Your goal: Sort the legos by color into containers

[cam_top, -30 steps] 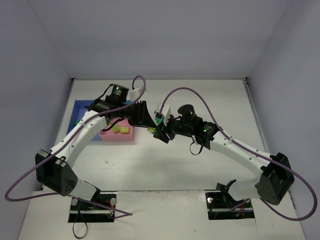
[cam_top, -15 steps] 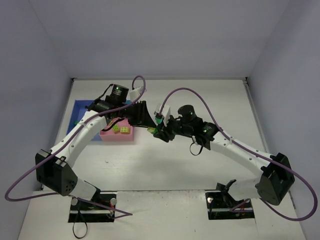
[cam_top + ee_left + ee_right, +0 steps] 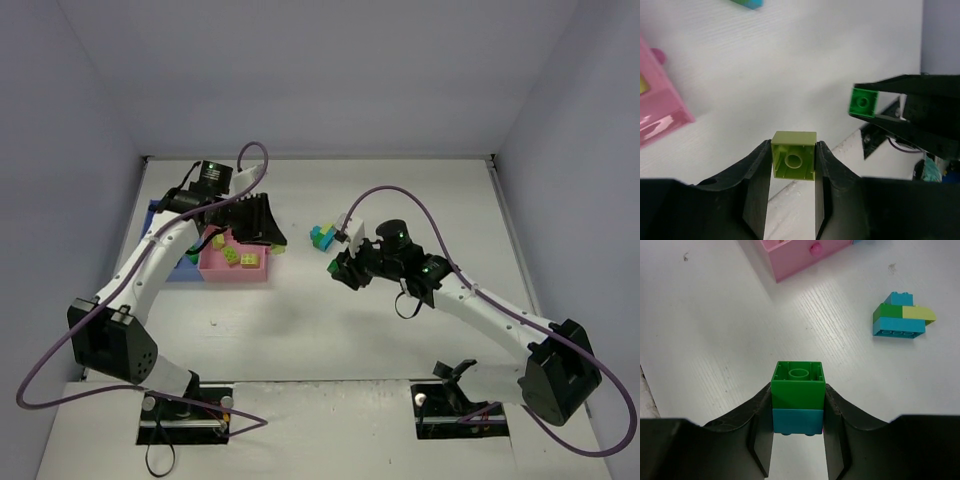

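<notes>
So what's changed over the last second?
The hands pulled apart: left hand swung left toward the square pink plastic tray, gripping a yellow-green plastic brick; right hand drew right, gripping a green-on-teal plastic brick stack. The tray stayed put.

I read one yellow-green brick [image 3: 793, 162] and a stack [image 3: 798, 395] that is green above and teal below. The square tray [image 3: 235, 272] is pink and the larger tray [image 3: 184, 270] is blue. The loose cluster [image 3: 901, 317] on the white table [image 3: 715, 340] shows teal, green and yellow-green.
</notes>
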Robot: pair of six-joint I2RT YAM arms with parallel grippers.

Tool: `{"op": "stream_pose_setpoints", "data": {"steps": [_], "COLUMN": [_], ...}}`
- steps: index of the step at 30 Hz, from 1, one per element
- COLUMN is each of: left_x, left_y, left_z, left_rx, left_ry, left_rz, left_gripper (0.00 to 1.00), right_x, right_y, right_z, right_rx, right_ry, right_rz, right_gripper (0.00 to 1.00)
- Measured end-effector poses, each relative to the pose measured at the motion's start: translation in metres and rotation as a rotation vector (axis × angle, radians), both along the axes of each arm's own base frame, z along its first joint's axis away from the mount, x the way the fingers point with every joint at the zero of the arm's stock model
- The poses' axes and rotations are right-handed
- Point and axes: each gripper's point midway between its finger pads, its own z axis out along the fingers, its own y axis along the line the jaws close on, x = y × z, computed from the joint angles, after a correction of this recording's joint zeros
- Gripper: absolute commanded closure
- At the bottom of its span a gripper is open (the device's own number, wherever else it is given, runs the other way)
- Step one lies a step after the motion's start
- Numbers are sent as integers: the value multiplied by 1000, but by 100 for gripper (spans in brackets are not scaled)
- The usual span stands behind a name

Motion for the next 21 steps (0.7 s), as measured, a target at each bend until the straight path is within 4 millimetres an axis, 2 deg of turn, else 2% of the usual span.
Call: {"op": "stream_pose_setpoints", "data": {"steps": [3,4,7,8,11,14,16,18,21], "left_x": [18,27,52,59,78,94,98,98,94], "left_y": [22,31,60,67,88,96,97,95,86], "left_z": [-21,-32,-64,-73,-100,-114,-116,-113,-99], "left_rx": [108,161,311,351,454,500,504,495,437], "left_ry": [-4,-3,8,15,39,51,50,47,33], "left_rz": [73,107,195,216,264,290,295,293,277], "left_gripper": [87,78,62,50,32,25,25,25,25], "right_x": [0,0,1,3,7,11,12,13,15], "right_y": [0,0,1,2,7,12,14,17,22], "right_z": [0,0,3,5,13,20,23,27,33], "right_rx": [1,1,3,6,18,29,35,41,52], "right_ry": [1,1,-2,-5,-15,-22,-26,-30,-37], "right_rz": [-1,-1,0,1,7,16,23,32,52], "right_gripper": [100,100,100,100,100,100,100,100,99]}}
